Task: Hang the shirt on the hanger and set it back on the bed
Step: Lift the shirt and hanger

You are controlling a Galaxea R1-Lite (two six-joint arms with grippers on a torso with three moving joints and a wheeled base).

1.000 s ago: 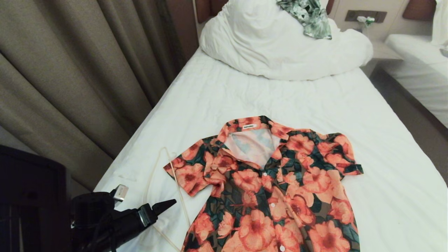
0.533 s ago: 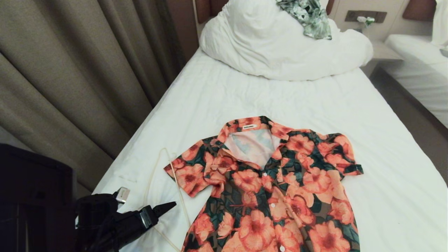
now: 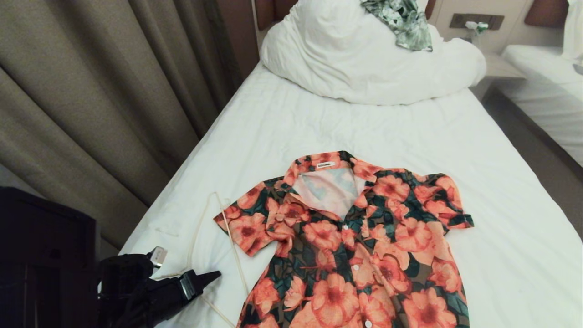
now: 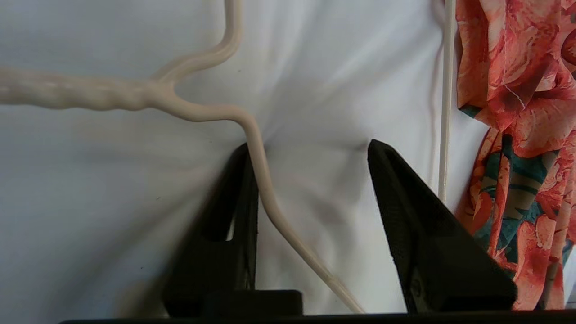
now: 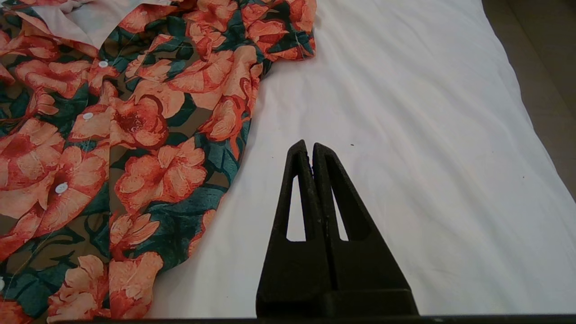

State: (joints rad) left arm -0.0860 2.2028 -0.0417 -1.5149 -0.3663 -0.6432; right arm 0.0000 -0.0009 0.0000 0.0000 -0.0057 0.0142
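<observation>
The thin cream wire hanger [image 4: 252,135] lies flat on the white-sheeted bed [image 3: 364,132], just left of the orange-flowered short-sleeved shirt [image 3: 350,246]. The left gripper [image 4: 310,148] presses into the sheet, jaws spread, one hanger arm running between its fingers, touching one. The right gripper [image 5: 309,146], pressed together, hovers beside the shirt.

My left hand [image 4: 310,148] is matte black, and so is my right hand [image 5: 310,148]. The shirt [image 3: 350,246] carries big orange-pink flowers over dark green and brown, with white buttons and a small white neck label at its 12 o'clock edge; its inside shows pale pink. The hanger [image 4: 211,108] is plain cream. The bed [image 3: 364,132] is white all over, sheet and duvet [image 3: 346,59] alike. On the duvet, a green-and-white leafy garment [image 3: 403,23]. At 9 o'clock, plain taupe curtains [image 3: 100,100].
</observation>
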